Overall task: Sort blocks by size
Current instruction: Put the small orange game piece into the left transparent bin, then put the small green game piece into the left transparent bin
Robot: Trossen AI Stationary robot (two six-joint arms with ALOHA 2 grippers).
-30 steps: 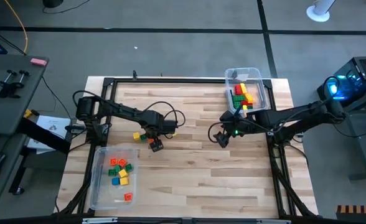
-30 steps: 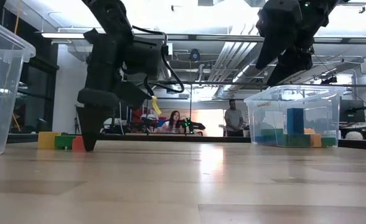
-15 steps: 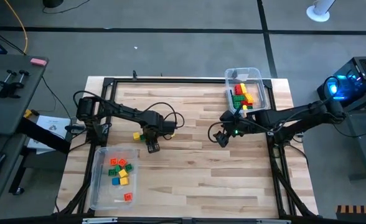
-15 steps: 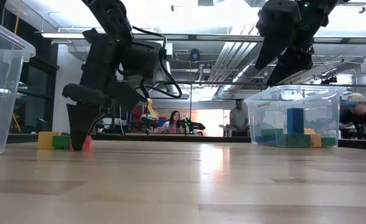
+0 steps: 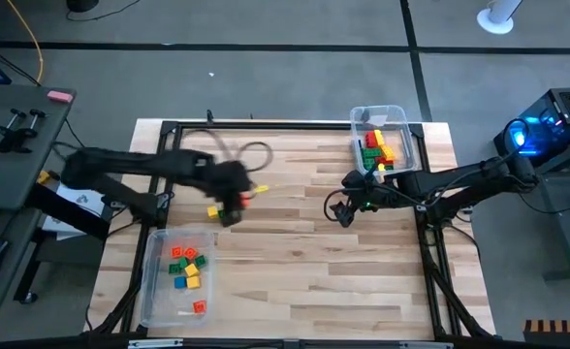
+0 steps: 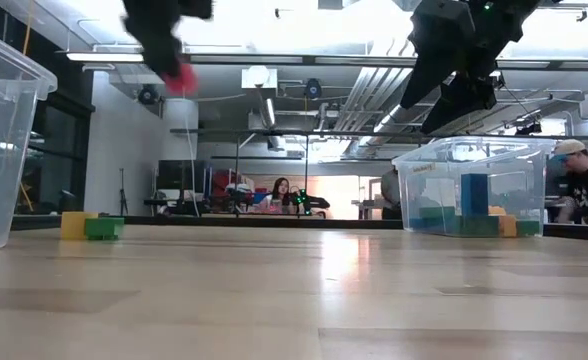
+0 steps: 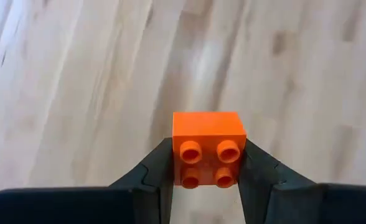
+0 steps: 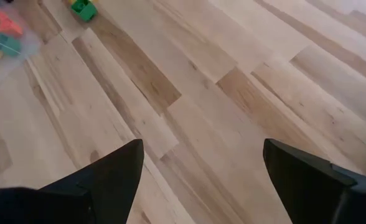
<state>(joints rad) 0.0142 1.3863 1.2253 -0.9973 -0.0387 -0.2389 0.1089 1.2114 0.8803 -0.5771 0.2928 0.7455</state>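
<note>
Overhead, the left gripper [image 5: 231, 197] sits at about nine o'clock from the table's [image 5: 295, 281] middle, blurred, with a speck of orange at its tip; a yellow block [image 5: 212, 210] lies on the wood just at its seven o'clock. A clear bin [image 5: 157, 291] at the table's seven o'clock corner holds a scatter of short red, orange, yellow, green and blue blocks, and a second bin [image 5: 408, 139] at one o'clock holds a stack of longer ones. The right gripper [image 5: 342, 211] hovers near three o'clock from the middle, just below that second bin. From table height, the left gripper [image 6: 174, 70] hangs high above the wood with a reddish block pinched at its tip, while the yellow block [image 6: 74, 224] and a green block [image 6: 104, 227] rest side by side, touching, on the table below. The right gripper is raised at the upper right, above the bin of longer blocks [image 6: 472, 205]; a person shows far behind it. Through the left wrist camera, the two dark fingers [image 7: 155, 177] clamp an orange block [image 7: 208, 148], short and square with four studs, held clear above the planks. Through the right wrist camera, the fingers [image 8: 114, 171] stand spread wide with nothing between them, bare wood beneath, and the green block [image 8: 83, 7] far off.
</note>
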